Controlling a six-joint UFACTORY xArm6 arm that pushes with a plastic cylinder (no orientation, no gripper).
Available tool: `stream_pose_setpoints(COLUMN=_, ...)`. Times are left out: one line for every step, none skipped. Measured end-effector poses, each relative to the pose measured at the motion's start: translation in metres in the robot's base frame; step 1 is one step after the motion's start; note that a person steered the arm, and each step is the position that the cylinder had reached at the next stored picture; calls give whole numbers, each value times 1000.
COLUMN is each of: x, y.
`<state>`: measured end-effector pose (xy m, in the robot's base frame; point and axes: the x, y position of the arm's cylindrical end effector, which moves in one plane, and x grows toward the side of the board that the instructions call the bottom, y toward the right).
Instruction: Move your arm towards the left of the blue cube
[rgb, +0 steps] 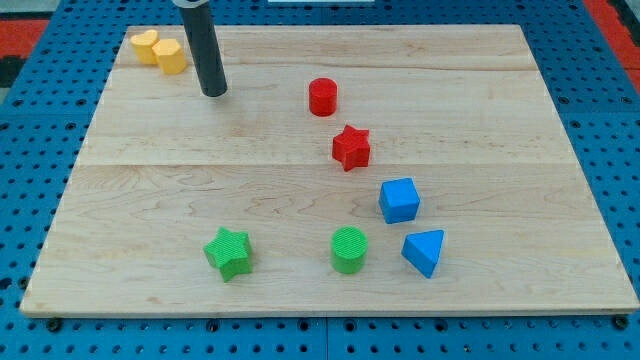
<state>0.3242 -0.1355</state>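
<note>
The blue cube sits on the wooden board right of centre, toward the view's bottom. My tip rests on the board near the view's top left, far up and to the left of the blue cube. A red star lies just up-left of the cube, and a red cylinder lies above that. A blue triangular block lies just below the cube.
A green cylinder and a green star lie near the view's bottom. A yellow heart-like block and a yellow hexagonal block sit at the top left corner, just left of my tip. The board rests on a blue pegboard.
</note>
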Motion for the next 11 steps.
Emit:
stream_pose_setpoints(x=8, y=22)
stream_pose_setpoints(x=9, y=28)
stream_pose_setpoints(x=9, y=30)
stream_pose_setpoints(x=9, y=33)
stream_pose_setpoints(x=17, y=45)
stream_pose_setpoints(x=31, y=68)
stream_pose_setpoints(x=31, y=69)
stream_pose_setpoints(x=55, y=74)
stream_pose_setpoints(x=139, y=79)
stream_pose_setpoints(x=183, y=165)
stream_pose_setpoints(x=186, y=253)
